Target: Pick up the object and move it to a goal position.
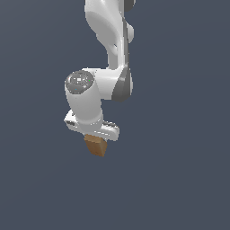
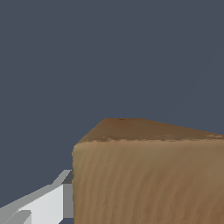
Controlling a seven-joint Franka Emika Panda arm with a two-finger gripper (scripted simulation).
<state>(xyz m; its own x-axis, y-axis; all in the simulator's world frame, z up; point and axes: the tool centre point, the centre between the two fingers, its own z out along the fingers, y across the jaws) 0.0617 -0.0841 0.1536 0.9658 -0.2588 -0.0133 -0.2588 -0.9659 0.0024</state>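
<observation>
A wooden block [image 1: 95, 146] is being held directly beneath the white gripper [image 1: 94, 134], apparently clamped between the jaws though the fingers are largely hidden, and could be lost if the grip is shallow or the arm is swung abruptly.

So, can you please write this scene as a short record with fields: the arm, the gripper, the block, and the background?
arm: white Panda arm, coming down from the top of the exterior view
gripper: white gripper, pointing down; its fingers are mostly hidden, one finger shows beside the block in the wrist view
block: brown wood-textured block, right under the gripper and narrower than it; it fills much of the wrist view
grasp: the block looks held, but contact cannot be confirmed
background: plain dark blue-grey; no table edge or goal marker visible
</observation>
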